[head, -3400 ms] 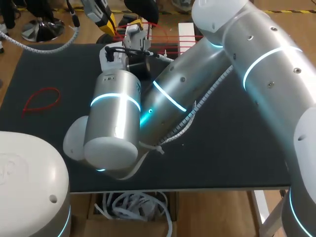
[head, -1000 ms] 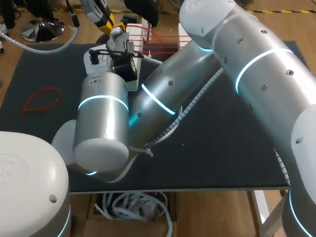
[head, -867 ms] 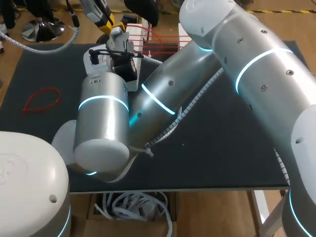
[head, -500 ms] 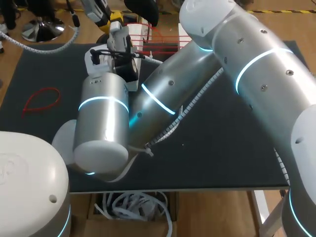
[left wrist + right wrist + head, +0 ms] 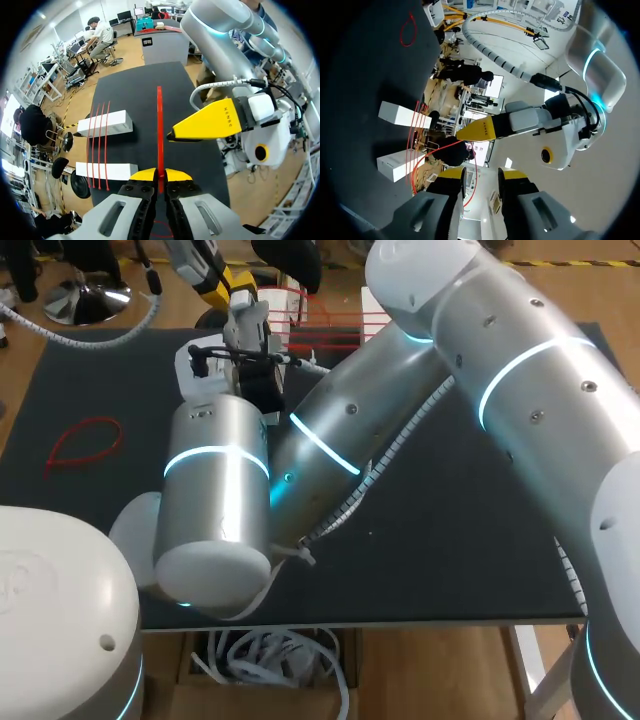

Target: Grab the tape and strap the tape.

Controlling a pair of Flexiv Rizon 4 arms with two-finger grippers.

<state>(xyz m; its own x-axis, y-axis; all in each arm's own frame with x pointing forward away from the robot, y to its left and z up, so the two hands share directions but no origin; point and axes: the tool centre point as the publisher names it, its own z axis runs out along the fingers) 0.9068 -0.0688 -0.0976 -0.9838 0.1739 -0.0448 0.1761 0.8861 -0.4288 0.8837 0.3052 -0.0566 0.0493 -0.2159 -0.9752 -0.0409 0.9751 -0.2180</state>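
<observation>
**Head view.** The right arm (image 5: 400,370) comes in from the right and crosses the dark matte table (image 5: 480,540) to its far left part. There the right gripper (image 5: 247,322) meets the left gripper (image 5: 222,278). The state of the fingers cannot be read from here. Several spare red strips (image 5: 335,325) lie at the far edge. A closed red loop (image 5: 85,440) lies well apart on the left of the table.

**Left wrist view.** The left gripper (image 5: 161,175) stands narrow, with both yellow tips pinching the near end of a long, thin red tape strip (image 5: 159,125). The red tape strip runs straight ahead from the fingers, above the table. The right gripper's yellow finger (image 5: 215,120) points at it from the side, close to mid-length but not seen to touch. Two white rectangular blocks (image 5: 107,122) lie beside it, carrying the spare red strips (image 5: 98,145).

**Right wrist view.** The right gripper (image 5: 482,175) is parted, with nothing clamped. The red tape strip (image 5: 440,150) bows in a loose curve and passes just beside one finger. Whether it lies inside the gap cannot be told.

**Handling assessment.**
- The strip is judged very light, narrow and springy.
- It stays straight under light tension and curls when slack.
- The surface is probably smooth, so a full pad grip across the flat face is advised.
- The second hold belongs near the free end, well apart from the first pinch.
- The main risks are twisting and slipping out.
</observation>
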